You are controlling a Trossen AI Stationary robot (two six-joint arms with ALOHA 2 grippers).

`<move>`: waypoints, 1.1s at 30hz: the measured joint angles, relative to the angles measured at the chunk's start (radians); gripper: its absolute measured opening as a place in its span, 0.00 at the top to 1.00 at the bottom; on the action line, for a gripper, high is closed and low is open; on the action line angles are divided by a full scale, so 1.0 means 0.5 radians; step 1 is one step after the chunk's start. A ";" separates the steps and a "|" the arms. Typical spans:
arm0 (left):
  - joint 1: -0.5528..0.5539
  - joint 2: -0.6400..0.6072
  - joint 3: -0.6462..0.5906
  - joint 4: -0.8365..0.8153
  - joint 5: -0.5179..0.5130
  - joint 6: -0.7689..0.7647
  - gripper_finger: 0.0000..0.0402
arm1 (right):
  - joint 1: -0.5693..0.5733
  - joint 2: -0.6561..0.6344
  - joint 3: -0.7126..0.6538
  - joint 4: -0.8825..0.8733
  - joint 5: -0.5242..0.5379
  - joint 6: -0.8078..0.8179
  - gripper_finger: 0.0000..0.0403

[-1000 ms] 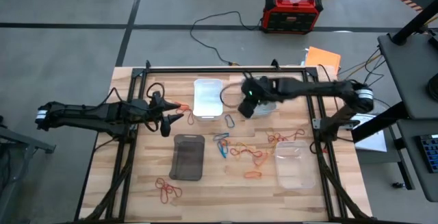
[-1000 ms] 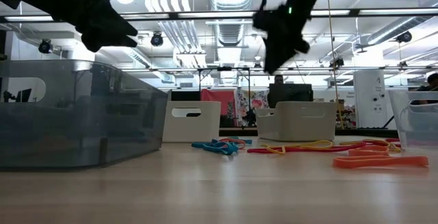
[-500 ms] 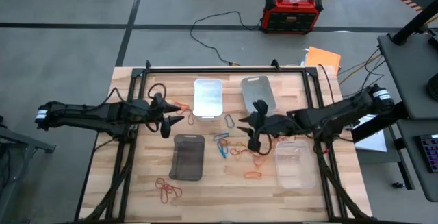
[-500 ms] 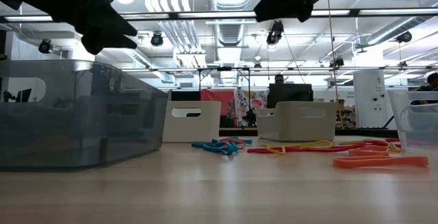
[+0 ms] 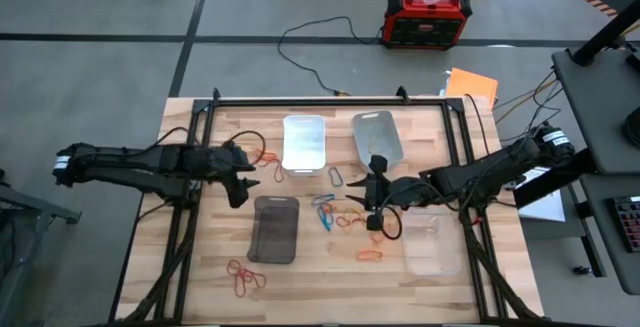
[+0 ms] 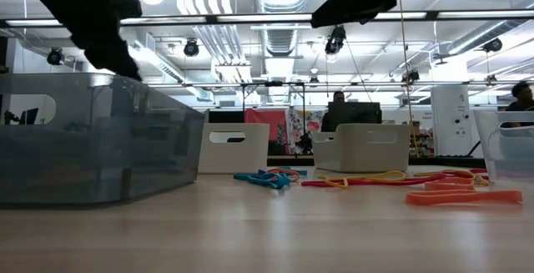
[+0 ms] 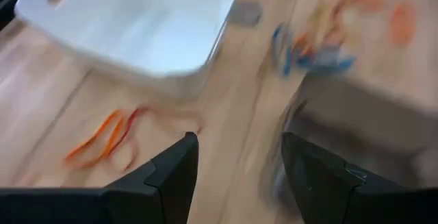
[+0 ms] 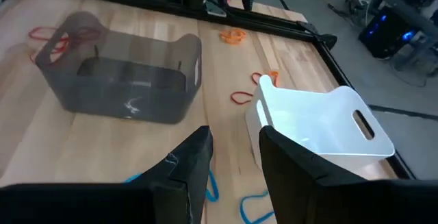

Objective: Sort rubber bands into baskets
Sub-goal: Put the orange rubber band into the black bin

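Observation:
Four baskets stand on the wooden table: white [image 5: 304,142], light grey [image 5: 377,137], dark smoky [image 5: 274,229] and clear [image 5: 430,242]. Loose rubber bands lie flat on the wood: orange ones [image 5: 266,157] left of the white basket, blue ones [image 5: 325,213] and orange-red ones [image 5: 362,223] at the centre, red ones [image 5: 243,277] at the near left. My left gripper [image 5: 243,175] hovers open left of the white basket, tipped down toward the wood beside the orange bands [image 7: 102,138]. My right gripper [image 5: 368,195] hangs open above the central bands, holding nothing.
A grey-blue loop [image 5: 336,177] lies between the white and grey baskets, and one orange band [image 5: 370,255] left of the clear basket. A black frame [image 5: 330,100] borders the table. A red-black box [image 5: 428,17] sits on the floor beyond the far edge.
My right gripper has swung from beside the light grey basket toward the table's near edge, turning as it went, and now hangs over the central bands. My left gripper has stayed in place and tipped downward. No band or basket has moved.

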 joint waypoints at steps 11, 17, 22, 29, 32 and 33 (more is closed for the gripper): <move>0.036 0.363 0.061 -0.011 -0.120 0.069 0.52 | 0.000 -0.153 0.030 -0.023 0.003 -0.181 0.67; 0.159 0.611 0.206 -0.141 -0.117 0.073 0.52 | -0.004 -0.203 0.005 -0.034 0.003 -0.228 0.68; 0.300 0.801 0.477 -0.345 -0.093 0.207 0.52 | -0.013 -0.193 -0.015 -0.058 0.000 -0.252 0.68; 0.587 0.948 0.576 -0.423 0.007 0.807 0.52 | -0.022 -0.198 -0.036 -0.059 0.000 -0.246 0.66; 0.713 0.983 0.537 -0.424 0.034 1.020 0.52 | -0.022 -0.199 -0.038 -0.060 0.000 -0.238 0.66; 0.752 0.999 0.529 -0.423 0.035 1.052 0.52 | -0.022 -0.198 -0.040 -0.061 0.000 -0.237 0.67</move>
